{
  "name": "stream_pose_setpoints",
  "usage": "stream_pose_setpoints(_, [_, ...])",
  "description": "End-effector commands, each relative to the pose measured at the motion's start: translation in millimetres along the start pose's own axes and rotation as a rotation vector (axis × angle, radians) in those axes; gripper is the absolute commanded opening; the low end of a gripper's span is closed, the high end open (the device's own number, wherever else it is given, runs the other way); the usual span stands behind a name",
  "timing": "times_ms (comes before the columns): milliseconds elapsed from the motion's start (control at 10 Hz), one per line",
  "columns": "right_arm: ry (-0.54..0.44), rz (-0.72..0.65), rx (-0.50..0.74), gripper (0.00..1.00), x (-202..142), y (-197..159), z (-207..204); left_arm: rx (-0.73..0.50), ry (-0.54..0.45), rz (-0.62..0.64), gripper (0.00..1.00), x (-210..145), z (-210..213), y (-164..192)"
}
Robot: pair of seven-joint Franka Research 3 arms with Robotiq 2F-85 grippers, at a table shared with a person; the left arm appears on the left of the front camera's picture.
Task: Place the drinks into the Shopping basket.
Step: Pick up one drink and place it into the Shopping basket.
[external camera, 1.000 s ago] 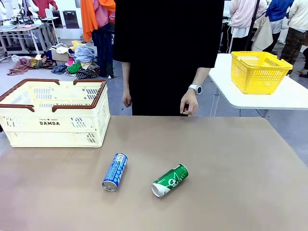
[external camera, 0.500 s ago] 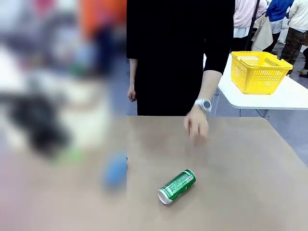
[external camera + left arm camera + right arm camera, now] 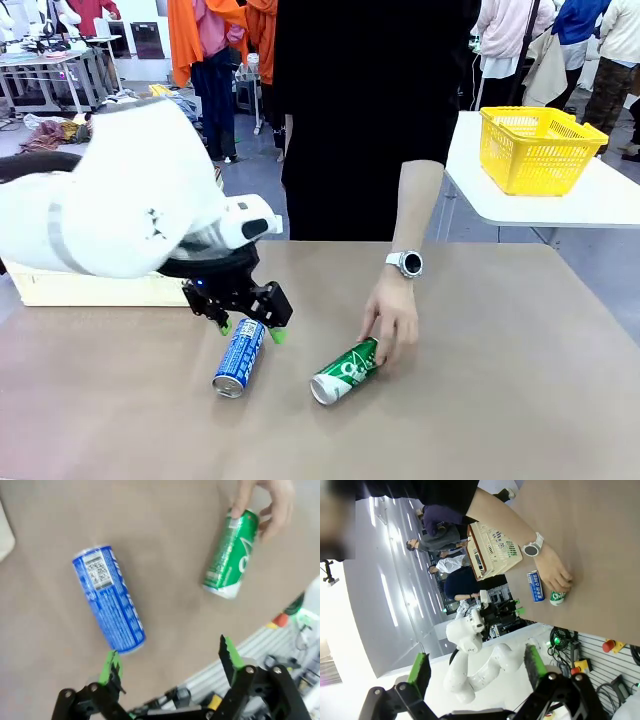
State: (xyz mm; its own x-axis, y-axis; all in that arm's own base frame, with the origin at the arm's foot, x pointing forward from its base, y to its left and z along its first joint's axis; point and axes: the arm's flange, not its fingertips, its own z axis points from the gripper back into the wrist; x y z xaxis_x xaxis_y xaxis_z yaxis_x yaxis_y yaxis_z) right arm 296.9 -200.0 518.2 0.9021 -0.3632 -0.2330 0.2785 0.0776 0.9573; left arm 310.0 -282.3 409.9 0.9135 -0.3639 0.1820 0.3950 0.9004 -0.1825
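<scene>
Two cans, two baskets, two grippers and one person's hand. At the left edge of the front view the cream basket [image 3: 90,290] shows partly behind the white left arm. Lower left of centre, the left gripper [image 3: 250,330] stands wide and empty, its green pads [image 3: 275,335] well above and just short of the blue can [image 3: 239,357], which lies on its side on the table [image 3: 500,400]. They do not touch. Just right of it lies the green can [image 3: 345,371], with the hand [image 3: 392,318] on its far end. The yellow basket [image 3: 538,148] sits at the upper right. The right gripper [image 3: 476,666] is wide and empty, well away from both cans.
</scene>
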Motion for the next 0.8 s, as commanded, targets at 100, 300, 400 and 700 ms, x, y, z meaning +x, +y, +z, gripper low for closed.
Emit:
stream_pose_setpoints(100, [0.003, -0.006, 0.016, 1.00, -1, 5, 2, -0.043, 0.035, 0.026, 1.00, -10, 41, 48])
stream_pose_setpoints(300, [0.003, -0.006, 0.016, 1.00, -1, 5, 2, -0.174, -0.006, 0.044, 1.00, -80, 142, 161])
stream_pose_setpoints(400, [0.003, -0.006, 0.016, 1.00, -1, 5, 2, -0.219, -0.015, 0.109, 1.00, -123, 174, 217])
stream_pose_setpoints(700, [0.003, -0.006, 0.016, 1.00, -1, 5, 2, -0.303, -0.072, 0.282, 1.00, -214, 173, 299])
